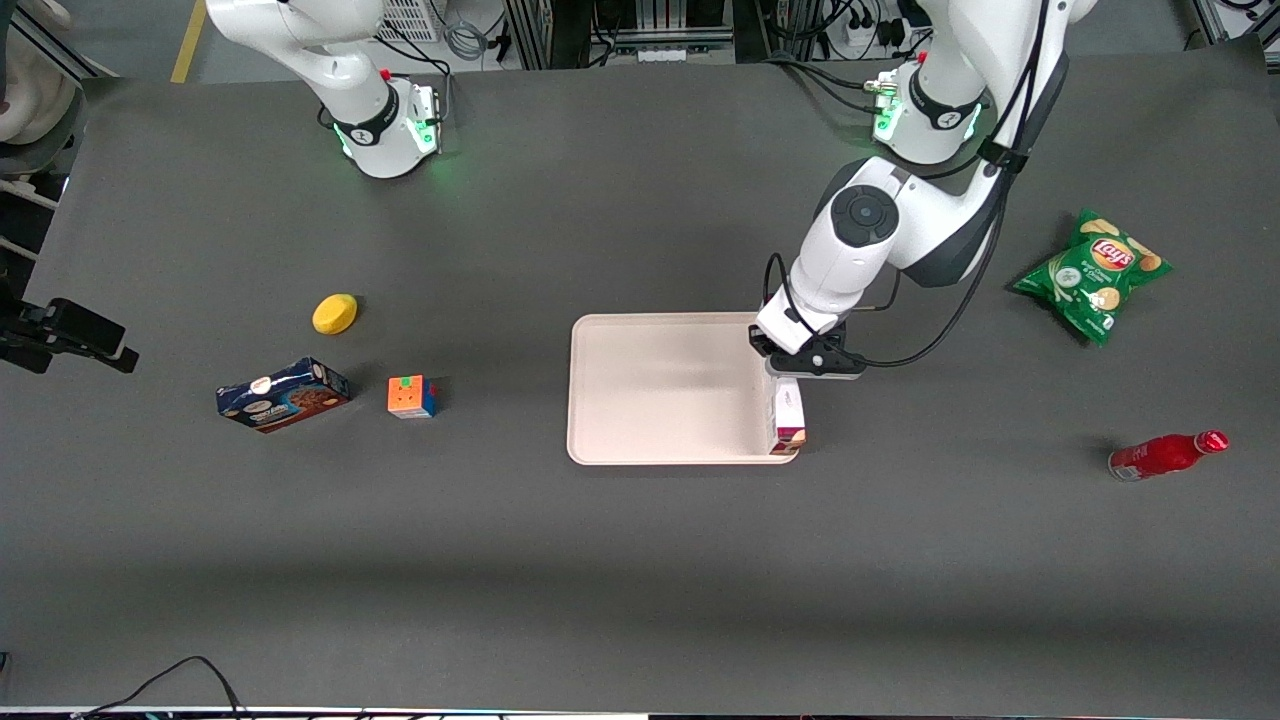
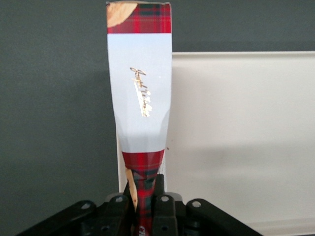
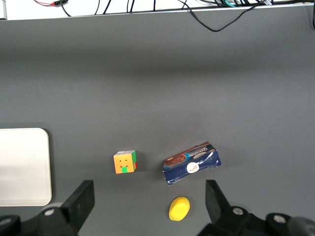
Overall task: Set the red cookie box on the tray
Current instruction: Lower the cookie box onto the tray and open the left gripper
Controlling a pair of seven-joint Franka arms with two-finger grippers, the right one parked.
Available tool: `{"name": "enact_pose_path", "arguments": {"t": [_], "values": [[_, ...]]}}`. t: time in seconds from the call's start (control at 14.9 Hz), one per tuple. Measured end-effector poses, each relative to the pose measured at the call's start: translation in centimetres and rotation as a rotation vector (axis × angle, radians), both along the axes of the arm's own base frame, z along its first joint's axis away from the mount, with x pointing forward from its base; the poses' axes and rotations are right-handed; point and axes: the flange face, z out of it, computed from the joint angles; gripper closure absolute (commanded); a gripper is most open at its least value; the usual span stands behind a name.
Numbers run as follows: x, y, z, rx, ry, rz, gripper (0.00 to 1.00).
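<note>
Tool [image 1: 800, 372] clamps red cookie box [image 1: 788, 415] over tray [image 1: 660, 390] edge; dark grey table [image 1: 640, 560].

1. My gripper [image 1: 797, 372] hangs over the tray [image 1: 660, 390] at its edge toward my working arm's end of the table, clamped on one end of the red cookie box [image 1: 788, 415].
2. The red cookie box runs along that edge, its free end nearer the front camera.
3. Toward the parked arm's end lie the cube [image 1: 411, 396], the blue cookie box [image 1: 283, 394] and the yellow object [image 1: 335, 313].
4. Toward my end lie the chip bag [image 1: 1092, 274] and, nearer the camera, the bottle [image 1: 1166, 455].
</note>
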Motion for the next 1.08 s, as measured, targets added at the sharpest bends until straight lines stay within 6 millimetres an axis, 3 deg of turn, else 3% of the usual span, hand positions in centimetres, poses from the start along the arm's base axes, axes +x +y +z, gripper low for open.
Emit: {"name": "enact_pose_path", "arguments": {"t": [0.47, 0.94, 1.08], "values": [[-0.4, -0.5, -3.8, 0.031, -0.014, 0.018, 1.0], [-0.5, -0.7, -4.9, 0.019, -0.007, 0.028, 1.0], [-0.5, -0.7, -5.4, 0.014, -0.004, 0.03, 0.24]]}}
